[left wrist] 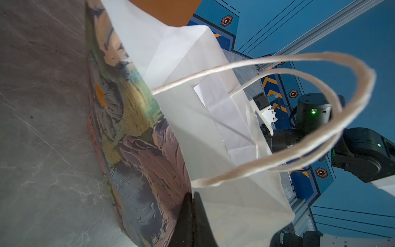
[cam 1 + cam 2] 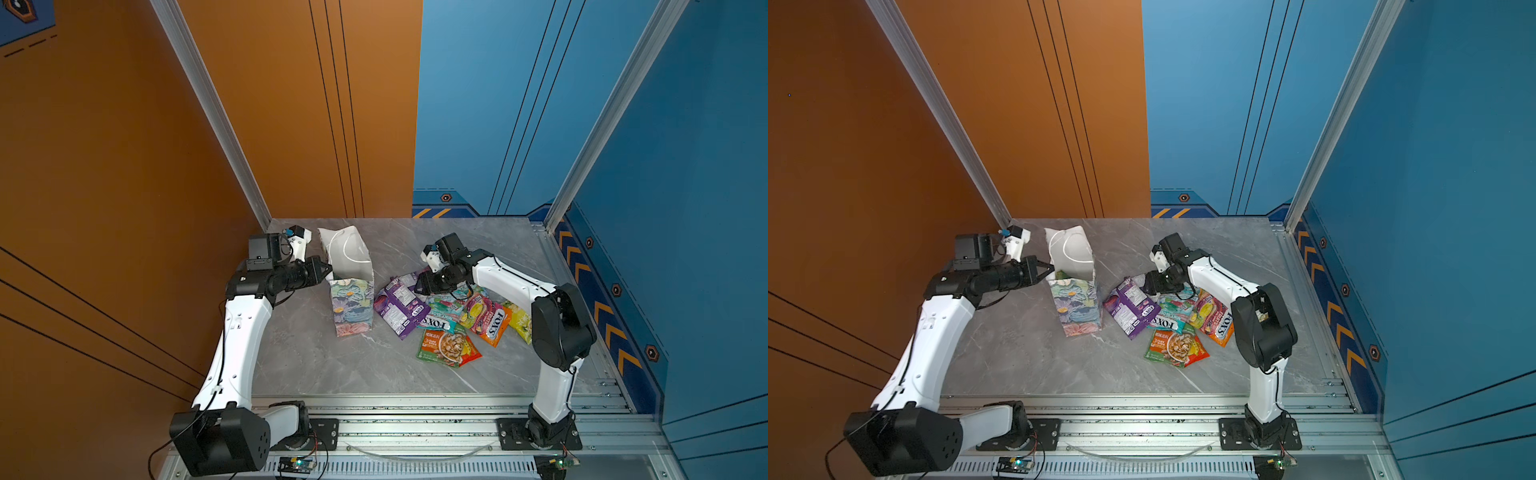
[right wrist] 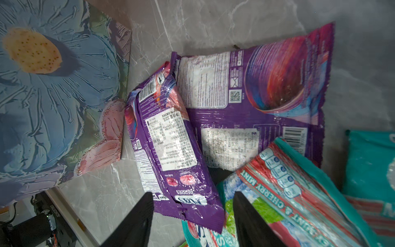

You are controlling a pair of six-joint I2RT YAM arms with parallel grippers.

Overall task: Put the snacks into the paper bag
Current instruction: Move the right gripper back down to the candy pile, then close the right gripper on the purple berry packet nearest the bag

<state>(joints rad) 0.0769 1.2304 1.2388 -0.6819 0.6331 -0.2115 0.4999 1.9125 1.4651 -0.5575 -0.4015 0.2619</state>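
On the grey table (image 2: 316,365) (image 2: 1017,353), toward its back left, the bag (image 2: 351,307) (image 2: 1077,307) stands upright with its mouth open and its white lining showing. My left gripper (image 2: 326,272) (image 2: 1047,270) is clenched on the bag's rim, on the side facing my left arm. From my left wrist I see the two black fingers (image 1: 183,213) pressed together with the paper wall (image 1: 149,128) pinched between them, and the cord handles (image 1: 299,59) looping out over the mouth. The snacks (image 2: 453,320) (image 2: 1179,320) lie in an overlapping heap on the table to the right of the bag, just beside it, none of them in my grasp. My right gripper (image 2: 419,286) (image 2: 1148,280) hangs low over the heap's back edge with its jaws apart. From my right wrist I see my right gripper (image 3: 192,205) straddling the near end of a purple packet (image 3: 168,139), which leans tilted over a second purple packet (image 3: 256,96) lying flat. Whether either finger touches the wrapper I cannot tell. A teal packet (image 3: 288,192) (image 2: 440,322) lies just beside that end, partly under one finger. Farther toward my right arm are an orange packet (image 2: 492,322) (image 2: 1219,322) and a yellow packet (image 2: 519,322), and a green packet (image 2: 449,347) (image 2: 1177,347) lies at the front of the heap.
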